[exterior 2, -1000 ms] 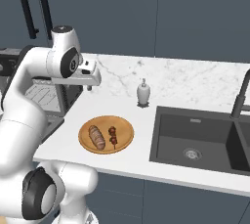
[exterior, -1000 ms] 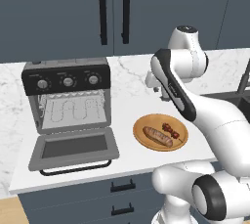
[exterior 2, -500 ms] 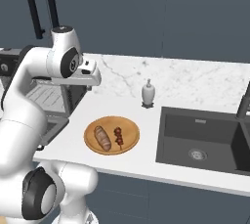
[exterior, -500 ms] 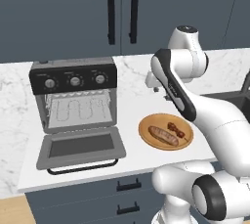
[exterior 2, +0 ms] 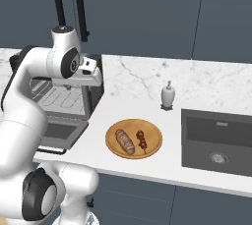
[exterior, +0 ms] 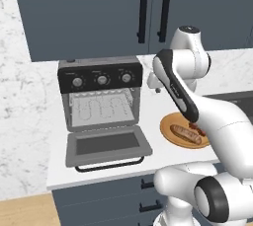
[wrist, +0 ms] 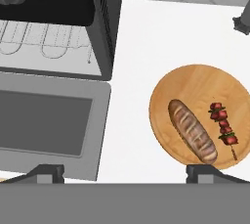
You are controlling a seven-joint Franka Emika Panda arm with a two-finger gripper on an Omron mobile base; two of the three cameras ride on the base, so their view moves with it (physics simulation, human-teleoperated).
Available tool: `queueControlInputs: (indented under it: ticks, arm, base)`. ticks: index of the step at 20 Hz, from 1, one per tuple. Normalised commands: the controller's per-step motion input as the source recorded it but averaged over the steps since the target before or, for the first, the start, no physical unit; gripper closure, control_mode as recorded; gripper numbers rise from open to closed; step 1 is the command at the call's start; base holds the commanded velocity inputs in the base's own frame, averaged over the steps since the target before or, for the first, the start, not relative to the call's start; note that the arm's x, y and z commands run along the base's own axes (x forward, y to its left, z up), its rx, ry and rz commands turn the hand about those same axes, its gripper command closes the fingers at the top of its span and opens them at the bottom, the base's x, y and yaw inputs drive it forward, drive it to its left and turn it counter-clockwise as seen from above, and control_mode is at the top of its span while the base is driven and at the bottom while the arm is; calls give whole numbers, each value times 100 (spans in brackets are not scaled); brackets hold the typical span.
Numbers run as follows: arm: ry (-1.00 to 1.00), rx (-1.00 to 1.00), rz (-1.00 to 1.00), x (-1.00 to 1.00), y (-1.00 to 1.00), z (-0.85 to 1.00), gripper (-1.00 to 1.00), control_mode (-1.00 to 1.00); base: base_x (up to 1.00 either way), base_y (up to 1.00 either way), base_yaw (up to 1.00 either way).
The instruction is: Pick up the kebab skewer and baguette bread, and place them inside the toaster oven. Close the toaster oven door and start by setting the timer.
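Note:
The baguette bread (wrist: 192,131) and the kebab skewer (wrist: 224,129) lie side by side on a round wooden plate (wrist: 195,81), skewer to the right in the hand view. The toaster oven (exterior: 99,79) stands left of the plate, its door (exterior: 106,143) dropped flat on the counter and the wire rack (wrist: 44,47) bare. My gripper (wrist: 126,174) hangs open and empty high over the counter, between the oven and the plate, touching nothing. In the right base view the baguette (exterior 2: 124,141) and skewer (exterior 2: 142,140) show on the plate (exterior 2: 152,133), below and right of my gripper (exterior 2: 74,86).
A soap dispenser (exterior 2: 168,95) stands behind the plate, near a dark sink (exterior 2: 216,140) at the right. Dark cabinets with black bar handles (exterior: 143,10) hang above the counter. White counter (wrist: 161,32) lies between oven and plate.
The whole picture has shifted right in both base views, so the base has driven left along the counter. Oven, plate and food have not moved on the counter. The gripper stays open.

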Motion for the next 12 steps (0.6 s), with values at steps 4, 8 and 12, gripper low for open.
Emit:
queueControlInputs:
  ticks: [4,8,12]
  arm:
    - [0,0,0,0,0,0,-100,100]
    - [0,0,0,0,0,0,-100,100]
    - [0,0,0,0,0,0,-100,100]
  base:
    - [0,28,0]
    - [0,0,0]
    - [0,0,0]
